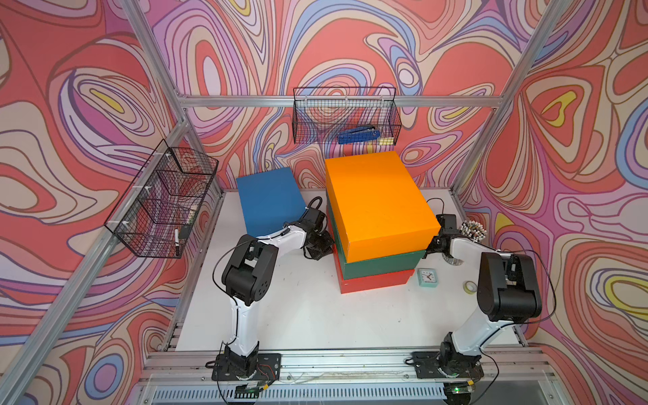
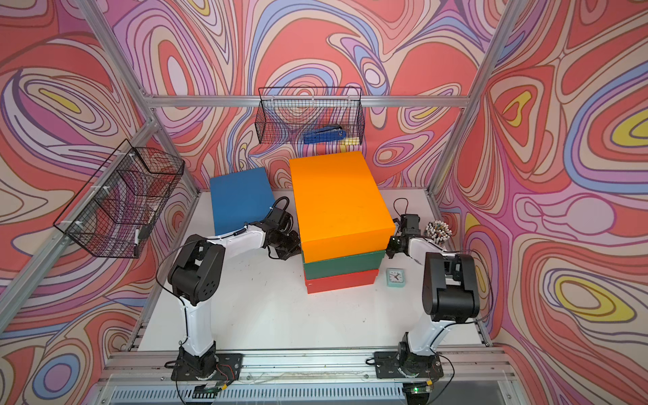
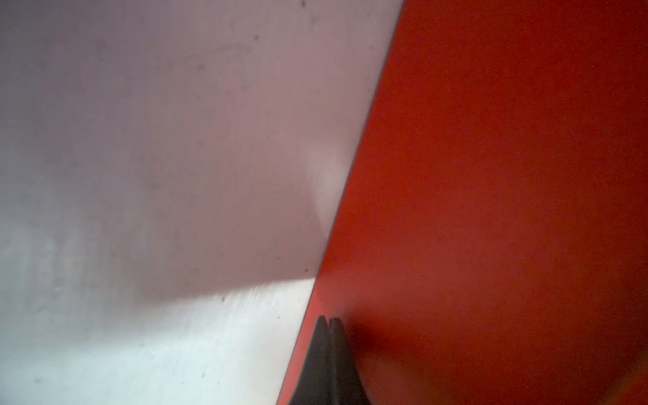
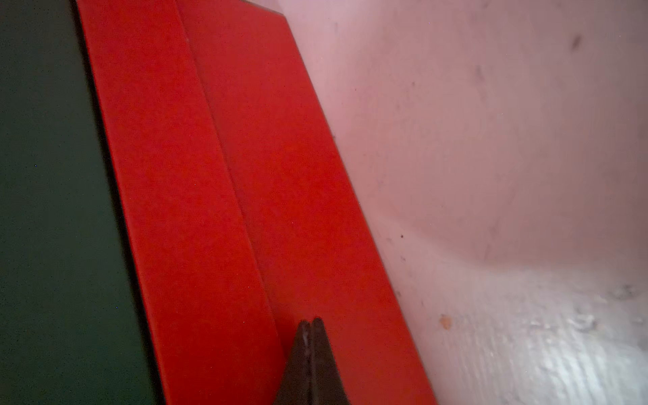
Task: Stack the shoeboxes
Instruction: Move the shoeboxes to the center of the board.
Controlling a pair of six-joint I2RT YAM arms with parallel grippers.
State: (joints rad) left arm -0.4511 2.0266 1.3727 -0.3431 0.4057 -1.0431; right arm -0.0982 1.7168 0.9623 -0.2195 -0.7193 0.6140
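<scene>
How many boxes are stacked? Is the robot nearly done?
Three are stacked: orange box on green box on red box. Nothing is held: the left gripper and right gripper are shut at the stack's sides. Left: the blue box, alone on the table.

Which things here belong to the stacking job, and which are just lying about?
Job: orange shoebox, green shoebox, red shoebox, blue shoebox.
Lying about: clock, tape roll, beaded object, blue stapler, marker, back wire basket, side wire basket.
</scene>
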